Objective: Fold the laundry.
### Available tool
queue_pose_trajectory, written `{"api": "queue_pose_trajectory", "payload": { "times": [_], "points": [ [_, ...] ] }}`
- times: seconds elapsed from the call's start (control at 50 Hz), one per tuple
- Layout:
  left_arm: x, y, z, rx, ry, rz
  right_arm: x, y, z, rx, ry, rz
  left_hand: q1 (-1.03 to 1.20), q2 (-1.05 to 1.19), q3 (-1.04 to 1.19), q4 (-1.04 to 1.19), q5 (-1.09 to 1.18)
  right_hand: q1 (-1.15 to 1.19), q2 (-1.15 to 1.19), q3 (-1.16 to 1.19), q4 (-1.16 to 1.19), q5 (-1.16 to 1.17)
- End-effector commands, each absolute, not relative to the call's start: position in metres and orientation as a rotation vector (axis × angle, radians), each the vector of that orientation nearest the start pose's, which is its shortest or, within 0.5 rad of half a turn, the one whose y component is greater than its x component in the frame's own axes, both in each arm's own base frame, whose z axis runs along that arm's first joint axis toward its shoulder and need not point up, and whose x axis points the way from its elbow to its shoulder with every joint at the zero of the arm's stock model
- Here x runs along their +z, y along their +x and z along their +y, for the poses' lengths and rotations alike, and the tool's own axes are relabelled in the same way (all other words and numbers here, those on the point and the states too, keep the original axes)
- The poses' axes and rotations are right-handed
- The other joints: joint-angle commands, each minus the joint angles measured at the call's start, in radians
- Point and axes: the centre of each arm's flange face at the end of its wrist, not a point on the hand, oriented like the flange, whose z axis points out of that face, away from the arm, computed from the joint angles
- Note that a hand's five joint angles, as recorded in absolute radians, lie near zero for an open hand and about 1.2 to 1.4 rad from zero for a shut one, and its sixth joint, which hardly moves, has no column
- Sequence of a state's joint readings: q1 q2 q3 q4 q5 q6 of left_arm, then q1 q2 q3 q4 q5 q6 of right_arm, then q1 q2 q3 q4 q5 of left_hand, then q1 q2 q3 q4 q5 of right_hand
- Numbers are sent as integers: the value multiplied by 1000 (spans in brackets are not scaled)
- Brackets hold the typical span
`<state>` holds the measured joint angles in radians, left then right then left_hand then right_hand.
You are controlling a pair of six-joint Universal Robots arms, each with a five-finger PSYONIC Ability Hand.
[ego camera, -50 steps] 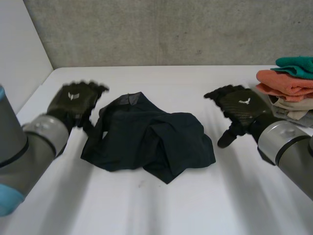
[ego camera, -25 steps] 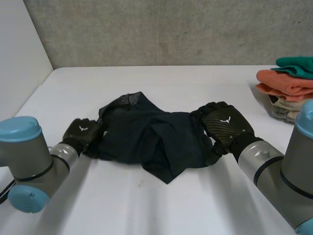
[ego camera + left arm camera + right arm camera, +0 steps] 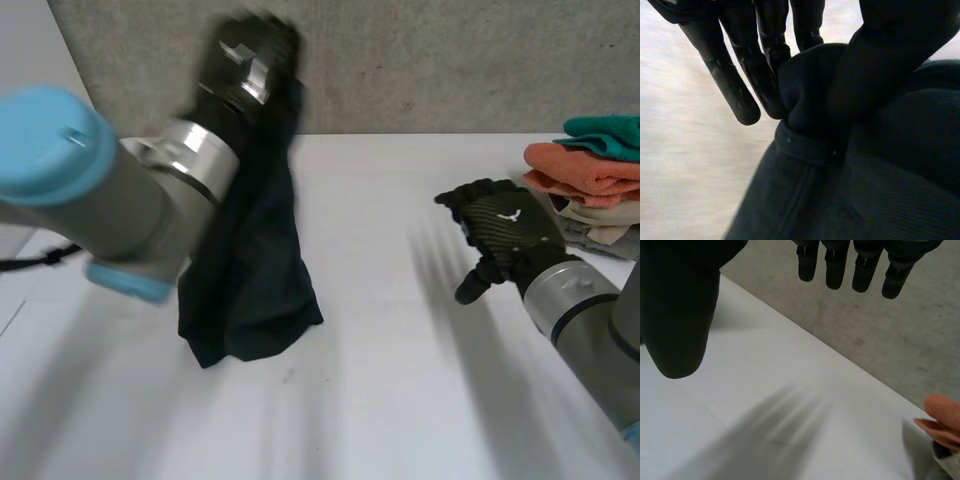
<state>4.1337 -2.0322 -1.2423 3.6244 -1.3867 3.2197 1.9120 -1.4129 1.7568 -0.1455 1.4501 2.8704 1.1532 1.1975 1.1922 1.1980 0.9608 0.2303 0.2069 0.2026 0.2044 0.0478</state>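
Nearest to us, the white table (image 3: 400,410) lies bare at its front. Just beyond, on the left side, the lower end of the dark garment (image 3: 250,300) bunches at the tabletop; whether it rests there or hangs just clear, I cannot tell. The cloth hangs in 1 long drape to the right of the left arm (image 3: 120,190).

Over on the right, the right hand (image 3: 500,225) hovers above the table, fingers (image 3: 840,265) spread and straight, thumb out, holding nothing. It is well apart from the garment. Just beyond it, at the table's right edge, sits a stack of folded cloths (image 3: 590,170): teal on top, orange below, pale at the bottom.

Up high and furthest back, the left hand (image 3: 245,55) is against the grey wall (image 3: 430,60), clamped on the garment's top, a fold pinched between thumb and fingers in the left wrist view.
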Motion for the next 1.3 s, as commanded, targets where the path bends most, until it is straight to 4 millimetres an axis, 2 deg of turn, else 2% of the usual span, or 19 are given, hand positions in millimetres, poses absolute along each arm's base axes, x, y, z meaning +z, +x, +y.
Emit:
{"api": "queue_pose_trajectory", "payload": {
  "times": [0.02,0.04,0.12,0.16,0.22,0.3,0.38,0.46,0.56,0.66,0.82,1.02,1.08,1.12,1.14,1.16,1.18,1.26,1.3],
  "points": [
    [212,-406,-234,1735,-878,-1464,213,220,-265,-1909,-733,2257,-101,-146,-141,-146,-84,-56,-32,-28,-30,-48],
    [202,-405,-228,1680,-892,-1507,212,216,-270,-1916,-720,2269,-440,-484,-479,-485,-422,-56,-32,-28,-30,-48],
    [193,-401,-215,1626,-924,-1545,208,209,-279,-1920,-696,2291,-958,-1003,-997,-1003,-941,-56,-32,-28,-30,-48],
    [203,-398,-216,1669,-913,-1520,207,209,-281,-1916,-697,2289,-979,-1023,-1018,-1023,-961,-56,-32,-28,-30,-48],
    [240,-384,-229,1833,-814,-1459,208,212,-282,-1910,-714,2266,-979,-1023,-1018,-1023,-961,-56,-32,-28,-30,-48],
    [282,-348,-249,2043,-615,-1461,218,221,-280,-1919,-753,2199,-979,-1023,-1018,-1023,-961,-56,-32,-28,-30,-48],
    [297,-314,-259,2142,-514,-1545,232,234,-271,-1920,-805,2128,-979,-1023,-1018,-1023,-961,-56,-32,-28,-30,-48],
    [292,-282,-262,2142,-509,-1716,244,246,-260,-1891,-877,2086,-979,-1023,-1018,-1023,-961,-56,-32,-28,-30,-48],
    [263,-242,-254,1973,-502,-2063,250,259,-240,-1787,-1020,2084,-961,-1005,-1000,-1005,-943,-56,-32,-28,-30,-48],
    [229,-209,-243,1725,-427,-2370,234,270,-221,-1587,-1213,2144,-831,-876,-870,-876,-814,-56,-32,-28,-30,-48],
    [187,-200,-238,1422,-361,-2525,194,284,-215,-1443,-1349,2195,-781,-826,-820,-826,-763,-56,-32,-28,-30,-48],
    [157,-214,-255,1265,-371,-2498,144,300,-223,-1532,-1364,2177,-673,-717,-712,-717,-655,6,29,33,31,14],
    [148,-220,-265,1259,-382,-2504,133,302,-228,-1553,-1360,2183,-503,-547,-542,-548,-485,64,88,92,90,72],
    [146,-220,-269,1266,-377,-2514,124,304,-233,-1566,-1352,2188,-362,-407,-401,-407,-344,231,255,259,257,239],
    [146,-220,-270,1275,-374,-2516,123,306,-235,-1579,-1350,2183,-242,-287,-281,-287,-224,363,386,390,389,371],
    [150,-220,-275,1307,-366,-2516,122,307,-239,-1600,-1337,2179,61,17,22,16,79,881,905,909,907,889],
    [152,-220,-277,1325,-358,-2512,122,307,-240,-1610,-1330,2176,204,159,165,159,222,1163,1187,1191,1189,1171],
    [181,-220,-285,1463,-348,-2453,144,306,-251,-1743,-1222,2125,243,199,204,198,261,1166,1189,1194,1192,1174],
    [207,-224,-285,1565,-358,-2372,173,303,-258,-1860,-1160,2061,243,199,204,198,261,1166,1189,1194,1192,1174]
  ]
}}
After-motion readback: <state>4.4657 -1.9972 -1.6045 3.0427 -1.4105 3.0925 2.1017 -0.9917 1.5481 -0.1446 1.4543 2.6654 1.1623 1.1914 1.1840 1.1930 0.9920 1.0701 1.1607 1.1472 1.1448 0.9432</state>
